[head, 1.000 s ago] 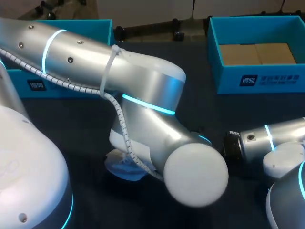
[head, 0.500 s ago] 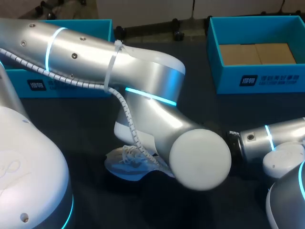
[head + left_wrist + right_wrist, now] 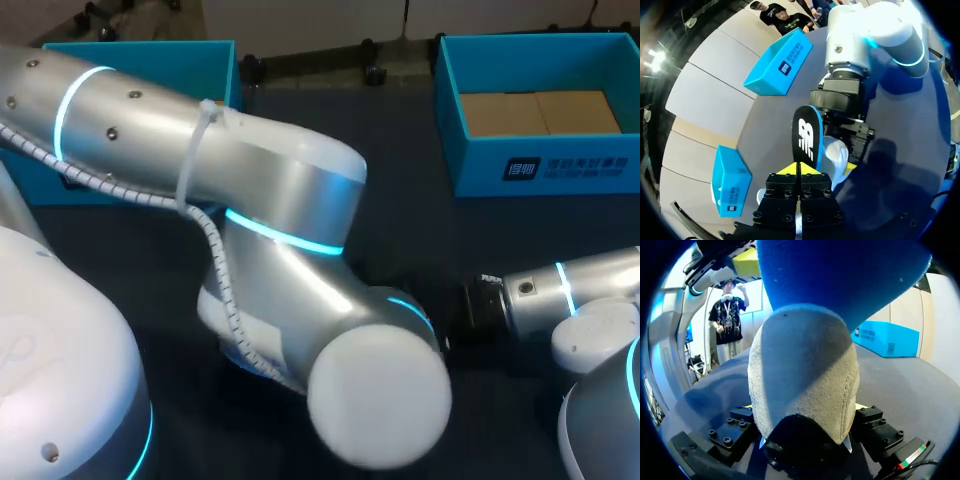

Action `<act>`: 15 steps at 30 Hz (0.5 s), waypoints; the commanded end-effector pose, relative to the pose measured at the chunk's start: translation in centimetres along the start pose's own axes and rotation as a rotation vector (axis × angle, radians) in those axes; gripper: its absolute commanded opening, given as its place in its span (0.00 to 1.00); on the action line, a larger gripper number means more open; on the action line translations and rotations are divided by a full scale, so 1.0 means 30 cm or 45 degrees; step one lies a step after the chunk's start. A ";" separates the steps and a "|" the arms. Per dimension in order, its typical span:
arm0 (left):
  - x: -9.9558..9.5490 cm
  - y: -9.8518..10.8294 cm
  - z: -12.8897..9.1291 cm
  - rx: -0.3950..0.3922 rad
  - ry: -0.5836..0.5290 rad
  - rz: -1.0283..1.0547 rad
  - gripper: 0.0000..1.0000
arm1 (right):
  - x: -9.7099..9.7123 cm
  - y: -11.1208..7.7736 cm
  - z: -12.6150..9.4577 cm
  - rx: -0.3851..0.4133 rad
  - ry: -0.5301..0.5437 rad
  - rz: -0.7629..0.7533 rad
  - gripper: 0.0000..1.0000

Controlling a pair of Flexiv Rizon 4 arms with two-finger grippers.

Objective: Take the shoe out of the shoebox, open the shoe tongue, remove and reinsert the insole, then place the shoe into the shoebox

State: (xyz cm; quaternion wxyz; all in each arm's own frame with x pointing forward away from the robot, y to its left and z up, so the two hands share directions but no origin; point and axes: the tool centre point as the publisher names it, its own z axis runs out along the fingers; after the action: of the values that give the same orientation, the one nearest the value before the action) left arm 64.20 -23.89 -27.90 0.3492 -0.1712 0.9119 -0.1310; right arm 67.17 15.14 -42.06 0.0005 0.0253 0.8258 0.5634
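In the left wrist view my left gripper (image 3: 801, 169) is shut in front of a dark insole (image 3: 806, 137) with a white logo, which stands up out of the pale shoe (image 3: 835, 154). In the right wrist view the shoe's grey suede heel (image 3: 805, 380) fills the space between the fingers of my right gripper (image 3: 801, 409), which press on both its sides. The blue underside of the insole (image 3: 840, 275) rises above the heel. In the head view my left arm (image 3: 270, 250) hides the shoe, and my right arm (image 3: 540, 295) comes in low from the right.
An open blue shoebox (image 3: 540, 160) with a cardboard floor stands at the back right. A second blue box (image 3: 160, 52) sits at the back left, partly behind my left arm. The table top is dark cloth.
My left gripper has closed. In the head view my left arm has swung leftward and lower, and it now covers the shoe that showed under it before. The right arm has stayed put.
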 end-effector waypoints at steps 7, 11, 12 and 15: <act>0.017 0.042 -0.080 0.074 0.031 0.025 0.23 | 0.004 0.002 0.002 0.006 -0.002 0.001 0.00; 0.032 0.053 -0.077 0.086 0.024 0.020 0.35 | 0.004 0.002 0.002 0.006 -0.002 0.001 0.00; 0.036 0.055 -0.071 0.087 0.026 0.020 0.38 | 0.004 0.002 0.002 0.006 -0.002 0.001 0.00; 0.047 0.059 -0.050 0.084 0.033 0.020 0.41 | 0.004 0.002 0.002 0.006 -0.002 0.001 0.00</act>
State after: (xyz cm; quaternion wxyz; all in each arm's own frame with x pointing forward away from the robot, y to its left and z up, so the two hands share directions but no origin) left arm 62.05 -23.50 -27.75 0.3394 -0.1567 0.9164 -0.1431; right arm 67.17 15.14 -42.06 0.0005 0.0253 0.8258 0.5634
